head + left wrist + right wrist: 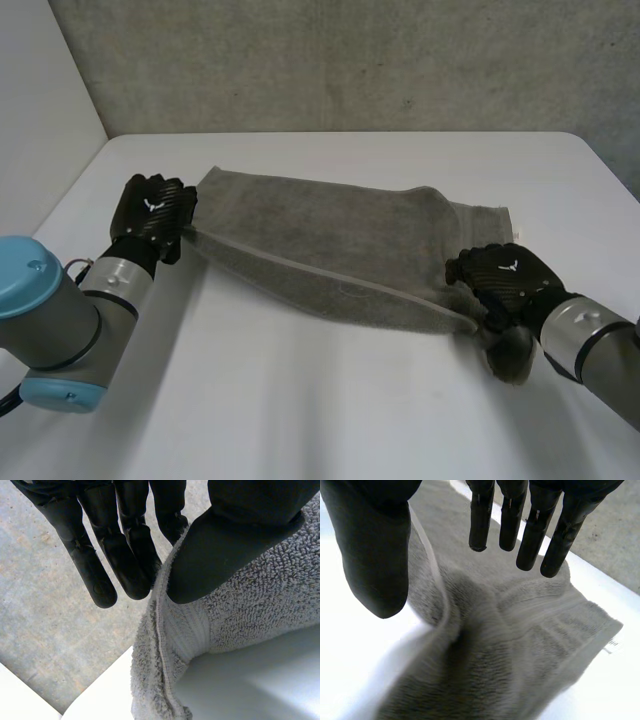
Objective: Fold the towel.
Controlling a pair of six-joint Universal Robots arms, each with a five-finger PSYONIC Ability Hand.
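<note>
A grey towel [330,240], doubled along its length, stretches across the white table between my two hands. My left hand [152,210] holds the towel's left end. There its thumb [225,545] pinches the hemmed edge of the towel [250,610] against the fingers [115,555]. At the towel's right end my right hand [505,275] hovers with its palm over the cloth. Its fingers [535,530] are straight and its thumb [370,545] stands apart. The towel [510,645] lies rumpled below them, free of the hand.
The white table [300,400] extends toward me with bare room in front of the towel. A grey wall [350,60] rises behind the table's far edge. A small white tag [612,645] sticks out at the towel's right corner.
</note>
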